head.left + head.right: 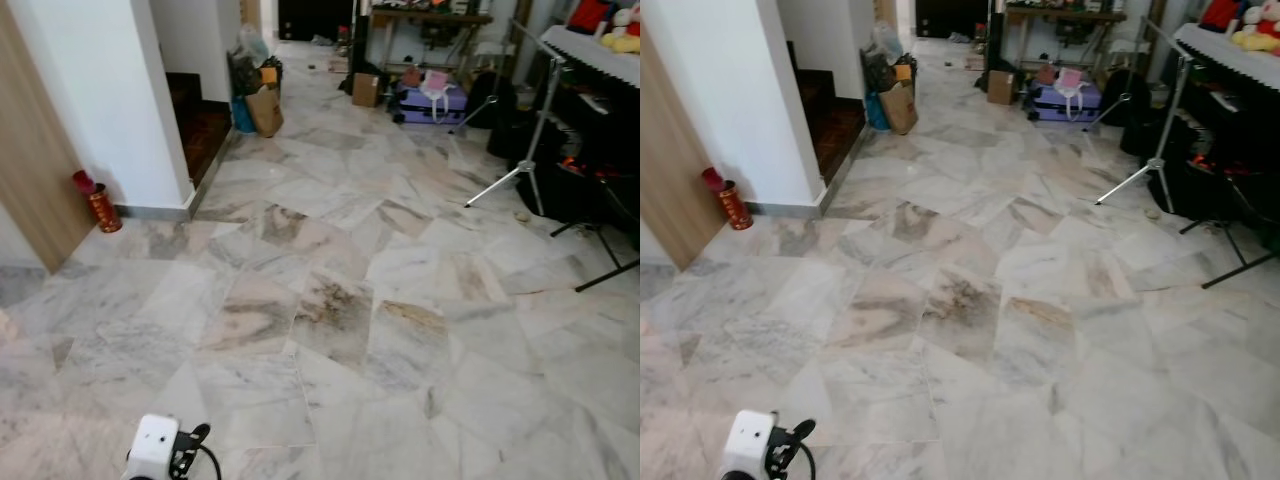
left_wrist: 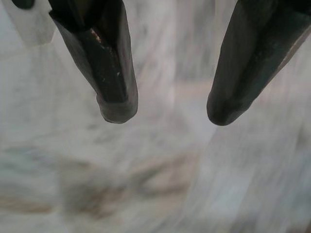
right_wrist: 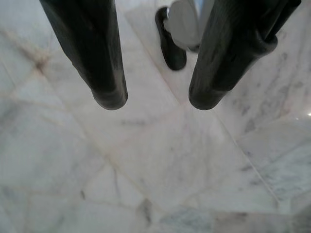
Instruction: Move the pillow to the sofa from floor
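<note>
Marble floor point(image 2: 160, 184) is seen beneath both idle grippers: left gripper point(image 2: 163, 109) jaws parted, empty; right gripper point(image 3: 155, 99) jaws parted, empty.

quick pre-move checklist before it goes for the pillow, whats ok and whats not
1. Pillow located: not ok, the head views show marble floor and clutter, with no pillow identified.
2. Sofa located: not ok, none identified.
3. Left gripper free: ok, fingers apart over bare floor.
4. Right gripper free: ok, fingers apart, nothing between them.
5. Path ahead: ok nearby; tripod stand and keyboard stand crowd the right side.
6. Left side: red can sits by the wall corner, keep off it.
</note>
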Robot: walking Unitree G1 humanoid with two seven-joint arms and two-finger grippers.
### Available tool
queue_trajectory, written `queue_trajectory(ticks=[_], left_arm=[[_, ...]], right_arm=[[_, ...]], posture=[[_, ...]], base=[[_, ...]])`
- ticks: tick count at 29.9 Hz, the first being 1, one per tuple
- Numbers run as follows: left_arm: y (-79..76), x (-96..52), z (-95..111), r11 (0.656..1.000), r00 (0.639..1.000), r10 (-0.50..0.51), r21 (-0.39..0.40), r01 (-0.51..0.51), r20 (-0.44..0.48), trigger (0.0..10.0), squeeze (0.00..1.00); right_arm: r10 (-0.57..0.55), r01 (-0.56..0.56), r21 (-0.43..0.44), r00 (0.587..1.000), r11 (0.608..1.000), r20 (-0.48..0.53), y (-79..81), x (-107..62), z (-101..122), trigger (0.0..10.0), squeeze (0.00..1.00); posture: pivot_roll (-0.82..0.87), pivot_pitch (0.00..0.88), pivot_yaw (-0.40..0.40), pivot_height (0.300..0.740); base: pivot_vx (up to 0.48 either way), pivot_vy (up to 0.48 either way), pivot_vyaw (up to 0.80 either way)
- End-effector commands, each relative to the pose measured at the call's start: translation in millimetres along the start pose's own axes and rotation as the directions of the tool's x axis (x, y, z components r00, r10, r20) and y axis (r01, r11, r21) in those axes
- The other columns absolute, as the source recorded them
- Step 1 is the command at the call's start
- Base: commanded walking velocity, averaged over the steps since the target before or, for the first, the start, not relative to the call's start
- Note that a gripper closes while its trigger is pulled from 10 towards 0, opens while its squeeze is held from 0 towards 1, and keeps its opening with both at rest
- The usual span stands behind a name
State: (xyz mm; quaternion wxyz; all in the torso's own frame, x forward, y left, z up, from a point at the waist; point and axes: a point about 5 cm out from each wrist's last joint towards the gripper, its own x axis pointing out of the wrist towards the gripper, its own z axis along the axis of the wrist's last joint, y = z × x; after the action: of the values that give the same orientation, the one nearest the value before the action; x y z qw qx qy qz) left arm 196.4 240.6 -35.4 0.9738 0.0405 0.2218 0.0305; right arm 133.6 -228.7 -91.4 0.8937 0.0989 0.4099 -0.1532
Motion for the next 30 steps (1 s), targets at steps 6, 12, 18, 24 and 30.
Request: queue_trajectory(ticks=[6,12,18,24,30], left_arm=[[24.0,-21.6,-44,0.994,0.961,0.093,-0.03,-0.105,-0.261,10.0,0.0],[17.5,-40.8,-70,1.0,0.926,0.007,-0.01,-0.012,-0.378,10.0,0.0],[6.9,-38.2,-73,0.999,0.906,-0.045,-0.027,0.037,-0.422,10.0,0.0],[15.3,-37.1,-72,0.999,0.902,0.022,-0.028,-0.038,-0.432,10.0,0.0],[22.0,-37.1,-70,0.999,0.905,0.036,0.025,-0.028,-0.423,10.0,0.0]], right_arm=[[0.003,-0.003,0.002,1.0,1.0,-0.009,-1.1,-1.1,-3,10.0,0.0],[0.007,-0.007,-0.014,1.0,1.0,-0.013,-0.7,-1.1,-3,10.0,0.0],[0.027,-0.027,-0.028,1.0,0.999,-0.014,2.3,-0.4,-3,10.0,0.0],[0.075,-0.076,-0.111,0.997,0.991,-0.018,8.5,0.2,-2,10.0,0.0],[0.099,-0.101,-0.139,0.995,0.985,-0.021,13.5,0.5,-2,10.0,0.0]], posture=[[0.04,0.0,-0.005,0.74],[0.05,0.003,-0.009,0.74],[0.04,0.017,-0.013,0.74],[0.03,0.023,-0.01,0.74],[0.04,0.035,-0.014,0.74]], base=[[0.0,0.0,0.0],[0.0,0.0,0.0],[0.0,0.0,0.0],[0.0,0.0,0.0],[0.0,0.0,0.0]])
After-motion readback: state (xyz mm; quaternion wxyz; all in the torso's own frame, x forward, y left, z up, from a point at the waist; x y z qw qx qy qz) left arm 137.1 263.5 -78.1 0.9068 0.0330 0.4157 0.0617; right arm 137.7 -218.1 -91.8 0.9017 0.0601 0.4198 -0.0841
